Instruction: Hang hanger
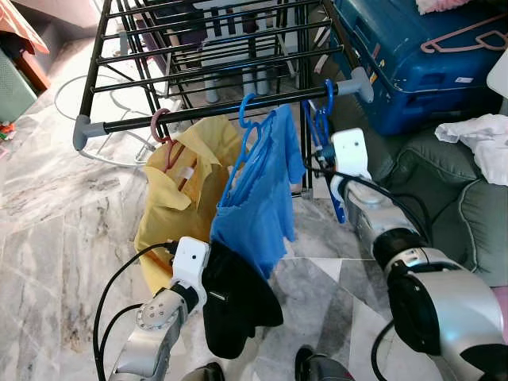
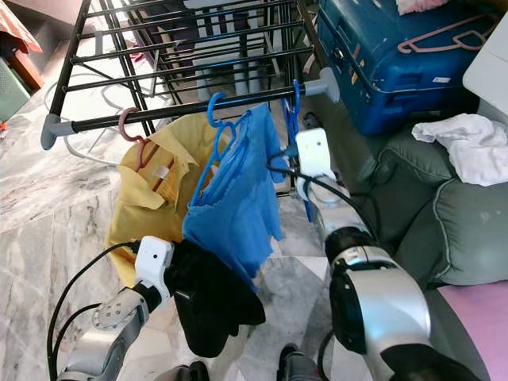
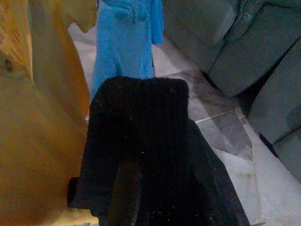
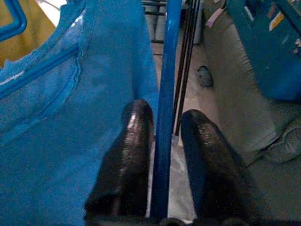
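Note:
A bare blue hanger (image 1: 321, 119) has its hook over the right end of the black drying rack's front bar (image 1: 206, 115). My right gripper (image 4: 167, 115) straddles a long side of the hanger. A gap shows between it and each finger, so the jaws stand slightly open. Along the same bar hang a yellow shirt (image 1: 178, 198) on a pink hanger (image 1: 163, 131) and a blue shirt (image 1: 262, 190) on another blue hanger. Low in front, my left gripper (image 1: 213, 298) is shut on a black garment (image 1: 238, 305) that droops from it.
A blue suitcase (image 1: 413, 55) with a pink hanger (image 1: 464, 40) on top stands behind the rack's right end. A green sofa (image 1: 444, 182) with a white cloth (image 1: 476, 135) runs along the right. Marble floor (image 1: 55, 214) lies to the left.

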`<state>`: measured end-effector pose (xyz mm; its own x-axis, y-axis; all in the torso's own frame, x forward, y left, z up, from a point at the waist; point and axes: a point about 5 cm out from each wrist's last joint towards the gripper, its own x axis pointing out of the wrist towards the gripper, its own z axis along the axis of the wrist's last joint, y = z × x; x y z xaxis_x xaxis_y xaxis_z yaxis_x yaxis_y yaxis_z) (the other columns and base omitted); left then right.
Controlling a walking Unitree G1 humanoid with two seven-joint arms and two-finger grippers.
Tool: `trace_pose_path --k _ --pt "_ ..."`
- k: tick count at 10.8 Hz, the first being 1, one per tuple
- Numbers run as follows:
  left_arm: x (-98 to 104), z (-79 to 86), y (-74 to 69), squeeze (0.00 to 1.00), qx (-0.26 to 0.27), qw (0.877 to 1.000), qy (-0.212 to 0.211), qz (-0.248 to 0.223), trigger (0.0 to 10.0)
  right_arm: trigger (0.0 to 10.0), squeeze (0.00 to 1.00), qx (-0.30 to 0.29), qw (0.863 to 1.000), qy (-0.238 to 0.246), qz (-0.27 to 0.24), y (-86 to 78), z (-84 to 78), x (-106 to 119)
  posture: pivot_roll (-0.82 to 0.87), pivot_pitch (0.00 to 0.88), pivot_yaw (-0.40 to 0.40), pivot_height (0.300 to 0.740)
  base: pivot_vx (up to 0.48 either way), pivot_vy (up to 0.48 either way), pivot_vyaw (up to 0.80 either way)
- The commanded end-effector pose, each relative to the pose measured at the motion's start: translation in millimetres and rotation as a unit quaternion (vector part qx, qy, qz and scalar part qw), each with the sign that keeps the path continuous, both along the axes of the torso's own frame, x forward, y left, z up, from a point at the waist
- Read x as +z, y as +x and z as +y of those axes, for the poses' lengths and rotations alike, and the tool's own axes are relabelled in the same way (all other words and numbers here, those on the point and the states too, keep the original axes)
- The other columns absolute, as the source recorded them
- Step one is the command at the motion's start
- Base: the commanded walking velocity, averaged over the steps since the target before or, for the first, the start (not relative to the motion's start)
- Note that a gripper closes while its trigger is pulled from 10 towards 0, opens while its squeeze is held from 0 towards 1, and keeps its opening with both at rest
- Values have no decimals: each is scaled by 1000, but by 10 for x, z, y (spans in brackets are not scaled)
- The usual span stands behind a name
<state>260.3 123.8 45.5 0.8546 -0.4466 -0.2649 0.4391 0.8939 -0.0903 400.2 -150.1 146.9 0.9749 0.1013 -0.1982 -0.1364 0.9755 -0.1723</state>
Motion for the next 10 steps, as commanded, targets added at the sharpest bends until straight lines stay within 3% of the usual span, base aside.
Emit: trace_pose_path --k 1,6,9,10 --pt "3 31 7 0 0 1000 7 -3 10000 0 0 5 1000 -1 16 -37 -14 -93 -107 153 111 740 0 0 0" --pt "-1 7 22 0 -5 1000 7 -2 10000 0 0 3 999 -28 22 -134 -306 -228 -125 158 117 740 0 0 0" --pt "4 0 46 0 -7 1000 7 -3 10000 0 0 12 999 -35 18 -138 -307 -225 -127 155 120 740 0 0 0" --pt "-1 -1 41 0 -7 1000 8 -2 10000 9176 0 17 999 -42 17 -129 -293 -210 -124 153 118 740 0 0 0"
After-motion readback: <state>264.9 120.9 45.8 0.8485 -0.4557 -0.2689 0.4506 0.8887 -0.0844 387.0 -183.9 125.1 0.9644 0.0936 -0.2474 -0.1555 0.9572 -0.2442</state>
